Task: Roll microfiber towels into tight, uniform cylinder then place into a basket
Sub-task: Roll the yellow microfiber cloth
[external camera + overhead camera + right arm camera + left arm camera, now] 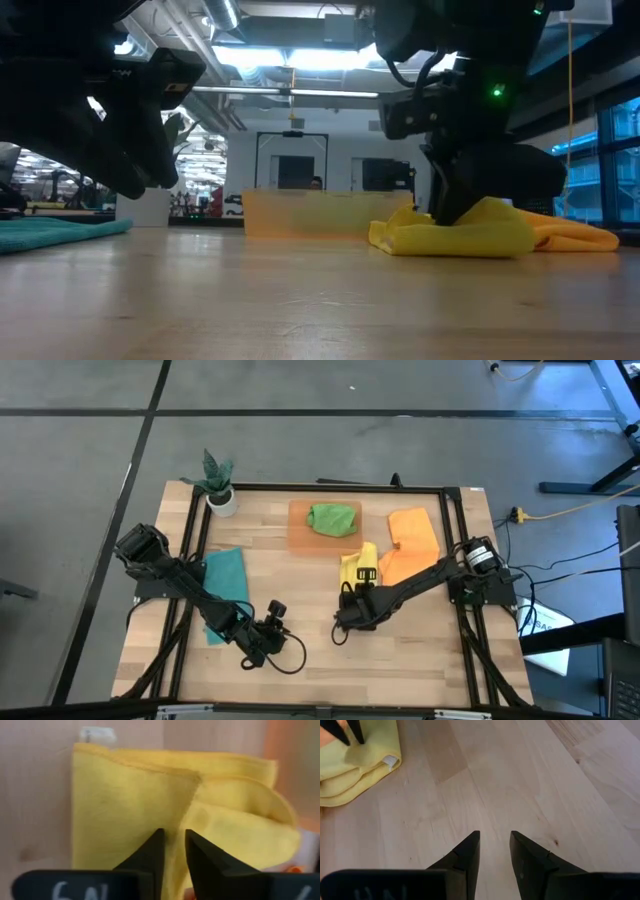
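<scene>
The counter (320,630) is big under me. The orange basket (300,525) sits well past my right tool (361,573), with a green towel (333,518) in it. My right tool presses on the yellow towel (358,565), fingers a small way apart, pinching nothing I can see. My left tool (279,628) waits to the side, parted and empty. The soft towel could flop loose as I roll it.

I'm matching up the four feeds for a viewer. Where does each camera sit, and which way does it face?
High: overhead, straight down; both arms, basket.
Low: table height, level across; arms above.
Left wrist: past left gripper at bare wood.
Right wrist: past right gripper, at the yellow towel.
Shared: all four show the yellow towel.
</scene>
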Robot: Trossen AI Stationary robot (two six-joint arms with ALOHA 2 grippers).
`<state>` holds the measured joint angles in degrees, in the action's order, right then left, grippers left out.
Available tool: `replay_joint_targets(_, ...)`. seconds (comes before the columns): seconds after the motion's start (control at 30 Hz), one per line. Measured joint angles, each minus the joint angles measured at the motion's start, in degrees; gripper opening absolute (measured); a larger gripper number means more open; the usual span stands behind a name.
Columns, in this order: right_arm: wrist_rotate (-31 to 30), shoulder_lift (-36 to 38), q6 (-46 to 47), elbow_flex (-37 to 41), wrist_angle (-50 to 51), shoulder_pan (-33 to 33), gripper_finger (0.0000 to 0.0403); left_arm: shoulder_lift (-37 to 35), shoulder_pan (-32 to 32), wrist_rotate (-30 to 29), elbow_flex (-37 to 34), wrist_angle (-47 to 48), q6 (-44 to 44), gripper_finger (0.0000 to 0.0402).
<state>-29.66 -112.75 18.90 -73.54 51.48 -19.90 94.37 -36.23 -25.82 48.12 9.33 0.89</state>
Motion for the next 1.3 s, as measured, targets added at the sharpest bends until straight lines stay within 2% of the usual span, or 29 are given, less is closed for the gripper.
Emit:
replay_joint_targets(0.2,-2.05,0.0,-1.65,0.0,0.02,0.16,0.0136,0.0,0.0,0.0,0.0,0.01,0.0,0.0098)
replay_joint_targets(0.33,-2.19,0.0,-1.17,0.0,0.09,1.11,0.0157,0.0,0.0,0.0,0.0,0.01,-0.02,0.0098)
replay_joint_targets(0.83,-0.29,0.0,1.98,-0.19,-2.29,4.07,0.0161,0.0,-0.07,0.0,0.0,0.01,0.04,0.0098)
replay_joint_targets(1.07,-0.71,0.0,1.92,-5.95,3.1,4.04,0.0161,0.0,-0.07,0.0,0.0,0.01,0.07,0.0098)
replay_joint_targets(1.3,-2.23,0.0,5.81,-11.06,13.37,3.47,0.0161,0.0,-0.07,0.0,0.0,0.03,0.09,0.0098)
